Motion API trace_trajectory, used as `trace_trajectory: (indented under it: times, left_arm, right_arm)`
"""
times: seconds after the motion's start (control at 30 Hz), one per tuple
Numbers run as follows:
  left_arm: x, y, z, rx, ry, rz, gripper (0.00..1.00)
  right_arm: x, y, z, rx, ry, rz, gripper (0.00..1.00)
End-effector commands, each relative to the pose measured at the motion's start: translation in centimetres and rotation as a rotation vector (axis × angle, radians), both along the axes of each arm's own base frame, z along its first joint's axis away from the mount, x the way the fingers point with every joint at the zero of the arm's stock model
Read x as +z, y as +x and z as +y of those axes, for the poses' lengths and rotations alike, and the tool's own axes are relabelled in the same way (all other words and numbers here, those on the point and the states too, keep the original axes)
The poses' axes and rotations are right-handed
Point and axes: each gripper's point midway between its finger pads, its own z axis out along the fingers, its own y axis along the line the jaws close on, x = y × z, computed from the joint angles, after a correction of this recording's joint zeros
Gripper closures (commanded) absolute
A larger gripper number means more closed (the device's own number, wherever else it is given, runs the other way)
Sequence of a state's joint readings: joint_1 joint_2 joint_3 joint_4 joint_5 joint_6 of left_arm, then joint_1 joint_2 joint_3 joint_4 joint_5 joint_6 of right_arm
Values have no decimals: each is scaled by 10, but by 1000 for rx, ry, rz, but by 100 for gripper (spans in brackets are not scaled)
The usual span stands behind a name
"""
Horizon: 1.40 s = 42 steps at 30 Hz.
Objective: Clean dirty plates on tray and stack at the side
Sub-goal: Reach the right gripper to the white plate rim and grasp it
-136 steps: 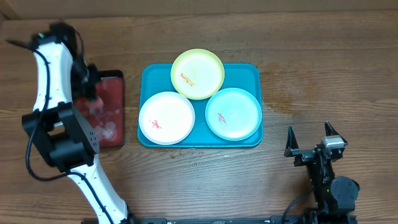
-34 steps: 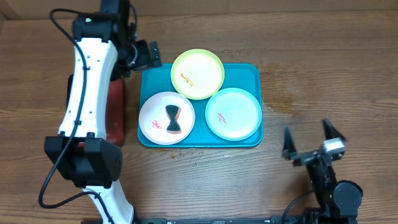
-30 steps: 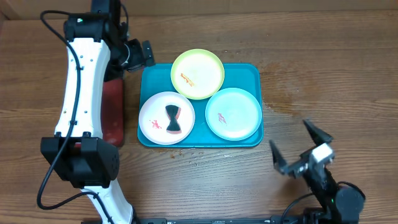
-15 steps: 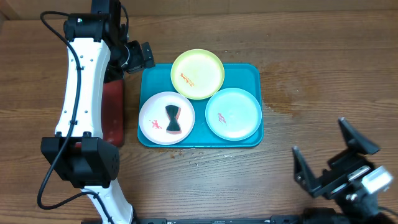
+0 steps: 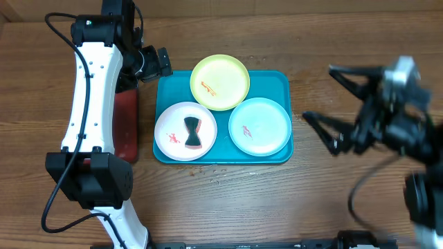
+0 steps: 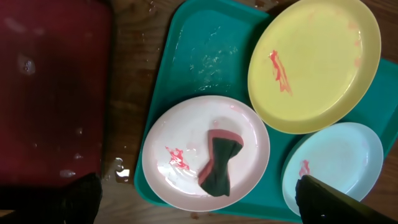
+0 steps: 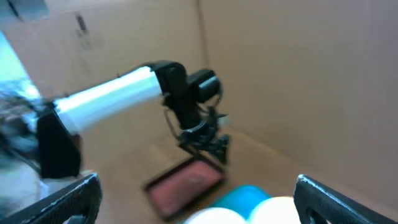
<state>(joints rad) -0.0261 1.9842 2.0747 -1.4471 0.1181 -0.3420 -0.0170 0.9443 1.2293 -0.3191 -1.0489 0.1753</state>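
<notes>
Three plates (image 5: 266, 121) are seen on the tray (image 5: 273, 83). A dark sponge (image 5: 191, 132) is laid on the white plate (image 5: 169, 121), long axis front-to-back. The left end effector (image 5: 166, 62), splayed and empty, is placed nearest, off the tray's far-left corner. The right end effector (image 5: 317, 91), also splayed, is positioned right of the tray.

**Turquoise tray, pale plates, brown wood**

The tray (image 5: 280, 86) is a plain turquoise-blue. The white plate (image 5: 169, 121) carries a small red smear. The sponge (image 5: 192, 133) is near-black with a dull red-brown border. The yellow-green plate (image 5: 232, 72) bears an orange-red streak and faint pink near its rim. The pale mint plate (image 5: 270, 121) shows a small pink mark. The smaller tray (image 5: 126, 128) is dark red with pale flecks. The tabletop (image 5: 228, 200) is mid-brown wood with streaky grain. The left arm (image 5: 90, 104) is white with black joints, and the left claw (image 5: 154, 62) and right claw (image 5: 331, 104) are both black.
</notes>
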Motion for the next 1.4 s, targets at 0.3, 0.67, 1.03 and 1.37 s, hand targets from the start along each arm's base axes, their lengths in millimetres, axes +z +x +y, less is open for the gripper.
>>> trace_trajectory:
  times: [0.3, 0.67, 1.03, 1.37]
  left_arm:
    - [5, 1, -2, 11, 2, -14, 0]
    - [3, -5, -2, 10, 3, 13, 0]
    - [1, -19, -1, -76, 20, 62, 0]
    - [0, -25, -1, -91, 23, 84, 0]
  right_arm:
    - [-114, 95, 45, -152, -94, 670, 0]
    - [-229, 110, 68, -491, -497, 944, 0]
    - [-290, 131, 142, -281, -471, 1006, 29]
    - [-374, 134, 162, -387, -671, 983, 55]
